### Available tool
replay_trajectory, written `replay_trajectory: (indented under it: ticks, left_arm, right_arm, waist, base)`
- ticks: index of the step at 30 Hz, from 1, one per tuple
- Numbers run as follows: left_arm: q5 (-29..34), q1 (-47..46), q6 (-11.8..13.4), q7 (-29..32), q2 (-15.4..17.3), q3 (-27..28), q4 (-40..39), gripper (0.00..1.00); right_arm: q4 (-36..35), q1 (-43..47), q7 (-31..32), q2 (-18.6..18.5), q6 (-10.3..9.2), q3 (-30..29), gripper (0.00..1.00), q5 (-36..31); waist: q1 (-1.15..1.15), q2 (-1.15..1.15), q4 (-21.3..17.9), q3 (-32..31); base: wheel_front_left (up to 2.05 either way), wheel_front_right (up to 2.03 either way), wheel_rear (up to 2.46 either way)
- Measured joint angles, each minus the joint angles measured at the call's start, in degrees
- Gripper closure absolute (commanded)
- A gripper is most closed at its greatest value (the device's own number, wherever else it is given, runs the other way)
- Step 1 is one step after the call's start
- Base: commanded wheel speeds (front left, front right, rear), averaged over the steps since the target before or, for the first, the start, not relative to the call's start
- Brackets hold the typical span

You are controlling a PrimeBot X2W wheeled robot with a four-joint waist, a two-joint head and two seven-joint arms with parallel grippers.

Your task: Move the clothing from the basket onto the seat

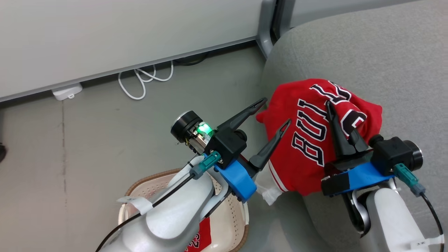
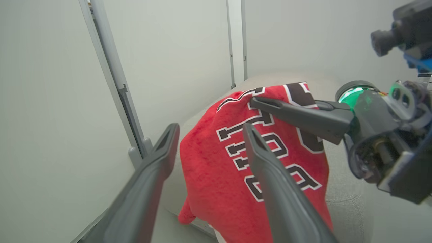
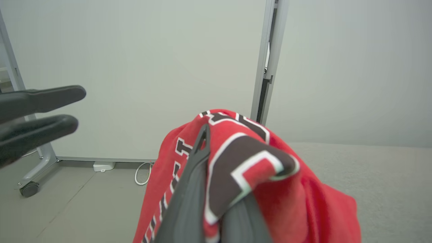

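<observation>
The red jersey [image 1: 315, 136] with white-outlined dark lettering hangs bunched over the rounded corner of the grey seat [image 1: 385, 52]. The right gripper [image 1: 330, 106] pinches it near its top, jaws pressed together on the cloth. Just to its left, the left gripper [image 1: 276, 110] hovers with jaws spread wide, holding nothing. Below that arm the basket [image 1: 147, 176] sits on the floor [image 1: 87, 140], with another red garment [image 1: 201, 238] inside.

Two jerseys [image 1: 308, 147] [image 1: 201, 239], one basket [image 1: 143, 179], one seat [image 1: 385, 52]
</observation>
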Motion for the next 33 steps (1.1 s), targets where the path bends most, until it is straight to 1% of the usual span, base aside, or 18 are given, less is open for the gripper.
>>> replay_trajectory:
  ticks: [12, 18, 23, 29, 33]
  left_arm:
    - [0.9, 0.3, -0.3, 0.0, -0.3, -1.4, -0.5, 0.0]
    - [1.0, 0.3, -0.3, 0.0, -0.3, -1.4, -0.5, 0.0]
    - [1.5, 0.3, -0.3, 0.0, -0.2, -1.4, -0.7, 0.0]
    - [2.2, 0.0, -0.4, 0.0, 0.1, -1.3, -0.9, 0.0]
    - [2.8, -1.5, -0.4, 0.0, 0.3, -1.6, -0.9, 0.0]
  right_arm:
    - [-2.5, 3.0, 0.0, 0.0, 0.0, -3.1, 1.0, 0.4]
    - [-3.6, 4.0, 0.0, 0.0, 0.0, -4.2, 1.0, 0.6]
    - [-6.0, 3.7, 0.0, 0.0, 0.0, -5.3, 1.0, 0.9]
    - [-9.4, -0.9, 0.0, -0.2, 0.0, -9.3, 1.0, 0.7]
    - [-11.7, -6.0, 0.0, -2.4, 0.0, -12.8, 1.0, 0.2]
  waist:
    - [0.0, 0.0, -5.4, 2.0]
    - [0.0, 0.0, -6.4, 2.2]
    - [0.0, 0.0, -6.7, 2.6]
    - [0.0, 0.0, -6.7, 4.7]
    - [0.0, 0.0, -6.5, 7.3]
  base:
    - [0.0, 0.0, 0.0]
    - [0.0, 0.0, 0.0]
    - [0.0, 0.0, 0.0]
    - [0.0, 0.0, 0.0]
    - [0.0, 0.0, 0.0]
